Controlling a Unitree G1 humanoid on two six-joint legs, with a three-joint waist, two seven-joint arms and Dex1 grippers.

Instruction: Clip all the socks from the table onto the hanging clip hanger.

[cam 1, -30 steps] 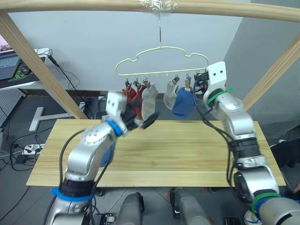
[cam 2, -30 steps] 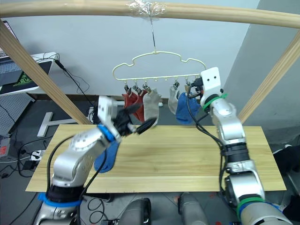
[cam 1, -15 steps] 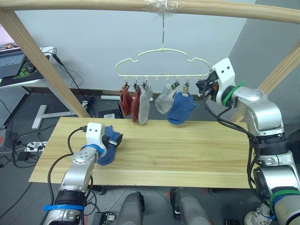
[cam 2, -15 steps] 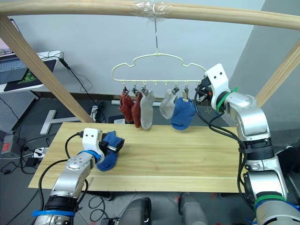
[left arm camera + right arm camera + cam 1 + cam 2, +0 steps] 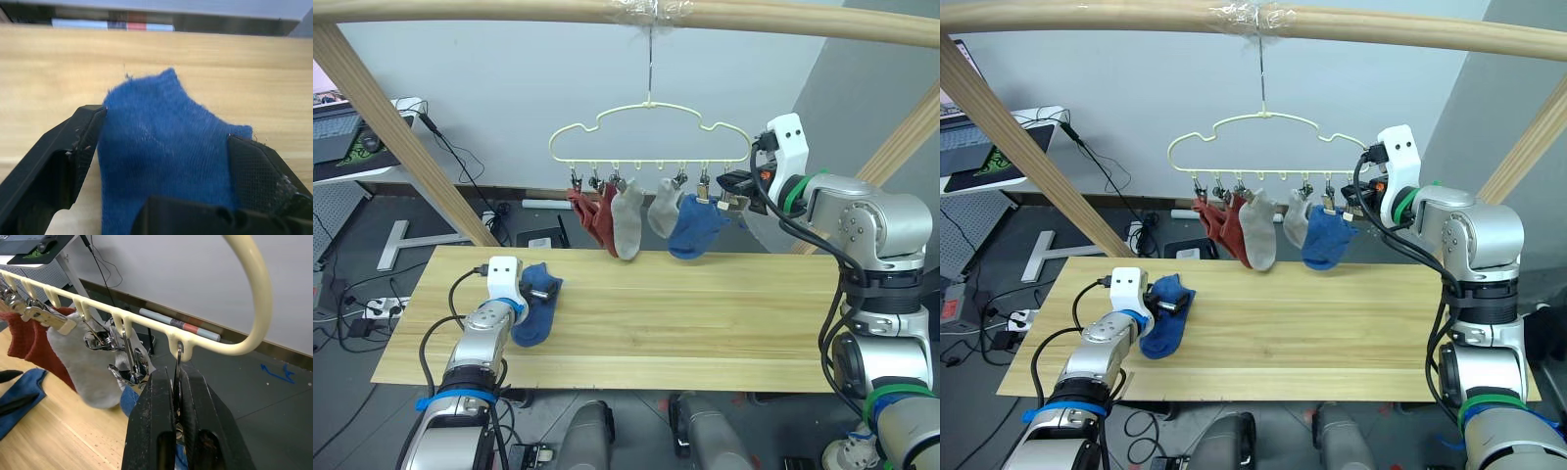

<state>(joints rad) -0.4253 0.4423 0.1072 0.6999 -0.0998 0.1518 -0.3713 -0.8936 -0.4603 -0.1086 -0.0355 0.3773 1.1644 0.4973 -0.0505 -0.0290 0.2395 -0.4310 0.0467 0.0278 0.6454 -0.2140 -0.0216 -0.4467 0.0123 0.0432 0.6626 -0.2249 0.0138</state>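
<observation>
Hanging socks (image 5: 628, 210) swung rightward; left claw (image 5: 541, 291) straddles blue sock (image 5: 532, 315), right claw (image 5: 177, 421) pinching clip (image 5: 177, 396).

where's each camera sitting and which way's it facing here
Left and right eye views: on the head, looking forward and down over both arms at the table and clip hanger.
Left wrist view: on the left wrist, looking along the left gripper, open around the blue sock.
Right wrist view: on the right wrist, looking along the right gripper, shut on the end clip.
Shared: that blue sock on the table shows in every view.
</observation>
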